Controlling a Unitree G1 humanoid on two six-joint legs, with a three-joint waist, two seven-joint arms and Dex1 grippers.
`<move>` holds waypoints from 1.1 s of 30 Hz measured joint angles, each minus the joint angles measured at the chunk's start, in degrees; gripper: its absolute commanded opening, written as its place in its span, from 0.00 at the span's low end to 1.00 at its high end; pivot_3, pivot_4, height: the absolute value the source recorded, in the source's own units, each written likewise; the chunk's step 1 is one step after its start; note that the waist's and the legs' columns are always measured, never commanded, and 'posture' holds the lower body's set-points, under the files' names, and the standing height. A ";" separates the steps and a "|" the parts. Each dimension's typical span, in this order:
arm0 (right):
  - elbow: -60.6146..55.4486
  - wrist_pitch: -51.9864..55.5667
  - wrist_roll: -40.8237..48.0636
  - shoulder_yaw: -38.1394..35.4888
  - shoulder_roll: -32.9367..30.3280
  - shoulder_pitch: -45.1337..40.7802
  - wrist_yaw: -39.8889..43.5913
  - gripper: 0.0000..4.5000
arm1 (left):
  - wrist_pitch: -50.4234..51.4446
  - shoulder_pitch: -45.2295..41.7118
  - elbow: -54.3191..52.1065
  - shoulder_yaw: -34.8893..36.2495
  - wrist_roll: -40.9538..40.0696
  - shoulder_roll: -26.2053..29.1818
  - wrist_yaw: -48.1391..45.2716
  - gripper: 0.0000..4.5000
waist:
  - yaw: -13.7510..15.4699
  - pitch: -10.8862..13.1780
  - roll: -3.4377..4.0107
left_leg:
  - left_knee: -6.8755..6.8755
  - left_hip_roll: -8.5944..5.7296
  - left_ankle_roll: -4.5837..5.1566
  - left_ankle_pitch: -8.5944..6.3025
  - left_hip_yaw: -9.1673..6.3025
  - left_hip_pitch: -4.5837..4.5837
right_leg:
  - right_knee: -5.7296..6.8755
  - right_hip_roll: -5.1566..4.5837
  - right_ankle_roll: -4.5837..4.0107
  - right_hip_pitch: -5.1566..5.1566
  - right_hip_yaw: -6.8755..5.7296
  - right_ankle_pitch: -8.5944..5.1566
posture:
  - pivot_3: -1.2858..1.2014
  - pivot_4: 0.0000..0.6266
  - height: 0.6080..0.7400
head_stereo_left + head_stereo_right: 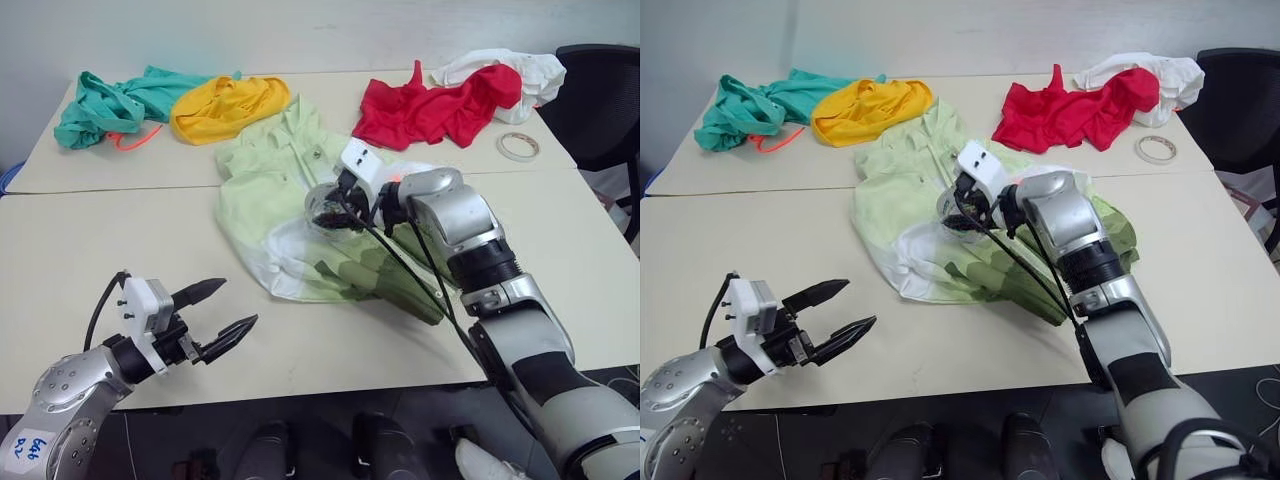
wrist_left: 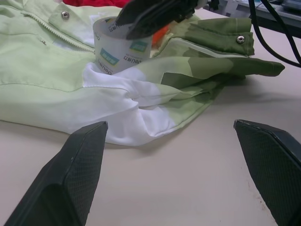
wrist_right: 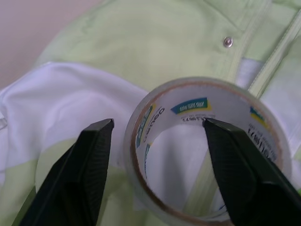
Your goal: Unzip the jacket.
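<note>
Two pale tables pushed together. On them, the pale-green jacket lies spread beneath the right gripper; beyond it are teal, yellow, red and white garments and a tape ring.

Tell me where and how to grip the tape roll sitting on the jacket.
Take the tape roll by its wall, coming down from above. It lies flat on the jacket with its open core facing up, so one finger fits inside, one outside. The right gripper, open, is already placed like this.
</note>
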 measured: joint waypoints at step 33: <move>1.50 -14.13 9.61 -28.62 -33.18 21.17 0.66 0.07 | -2.20 -2.94 3.78 -1.34 1.49 -2.25 -0.77 1.00 | 1.82 0.00 -0.03 | 0.09 -0.12 0.18 0.30 0.20 0.08 | -0.14 -0.06 0.05 0.14 -0.48 0.03 | 0.52 0.24 1.00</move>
